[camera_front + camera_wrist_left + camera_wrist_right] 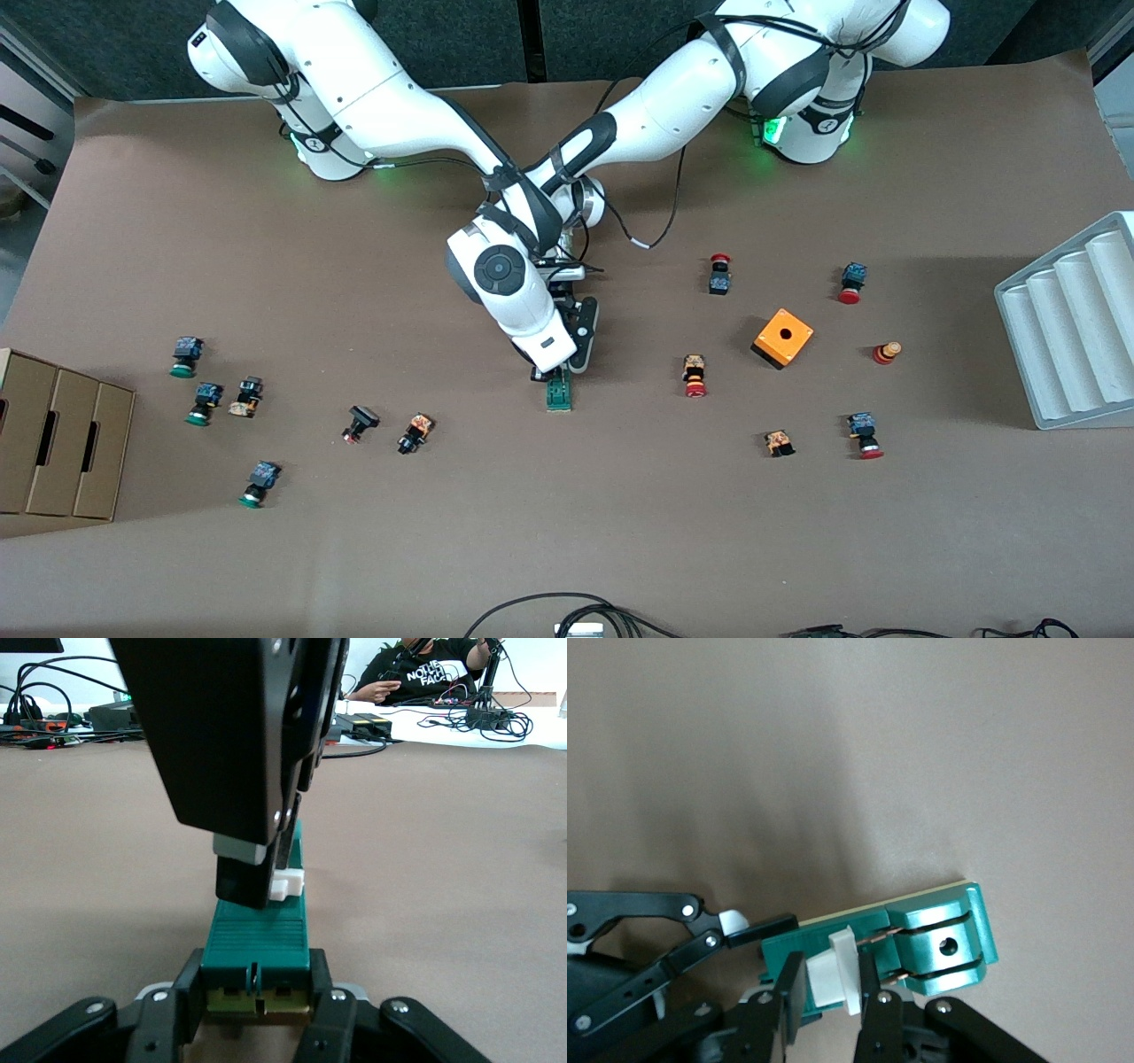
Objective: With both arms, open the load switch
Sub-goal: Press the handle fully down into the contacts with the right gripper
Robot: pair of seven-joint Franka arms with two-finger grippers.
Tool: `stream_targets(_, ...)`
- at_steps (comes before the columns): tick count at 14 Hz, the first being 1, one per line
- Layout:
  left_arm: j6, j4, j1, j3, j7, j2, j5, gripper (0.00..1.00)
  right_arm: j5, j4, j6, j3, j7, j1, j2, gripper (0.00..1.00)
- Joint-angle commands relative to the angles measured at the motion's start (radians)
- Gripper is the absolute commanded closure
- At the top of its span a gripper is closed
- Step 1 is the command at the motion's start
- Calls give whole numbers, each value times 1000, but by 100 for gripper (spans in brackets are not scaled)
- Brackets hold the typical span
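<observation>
The load switch (559, 392), a slim dark-green block, lies flat at the table's middle. My left gripper (578, 361) is shut on the switch's end farther from the front camera; in the left wrist view its fingers (164, 1019) clamp both sides of the load switch (261, 935). The right arm crosses over the left arm, and its gripper (547, 368) comes down from above. In the right wrist view the right gripper (830, 988) is shut on the white sliding piece (833, 979) of the load switch (939, 943). The white piece (288, 883) sits partway along the block.
An orange cube box (782, 338) and several red-capped push buttons (695, 376) lie toward the left arm's end. Green-capped buttons (202, 403) and a cardboard box (58, 443) are toward the right arm's end. A white ribbed tray (1072, 328) stands at the table's edge.
</observation>
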Motion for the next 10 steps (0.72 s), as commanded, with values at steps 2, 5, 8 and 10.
stream_targets(2,4,8,-8,5,-26,26,-3,67,-18,-5,42,-8,25,13,23,71)
stream_targets(5,4,8,-8,5,-27,26,-3,66,-18,-5,31,-8,25,13,11,62)
stream_targets(8,4,8,-8,5,-26,25,-3,64,-16,-4,17,-9,22,11,-16,0)
stream_targets(10,4,8,-8,5,-26,25,-3,62,-16,1,-35,-11,22,8,-48,0)
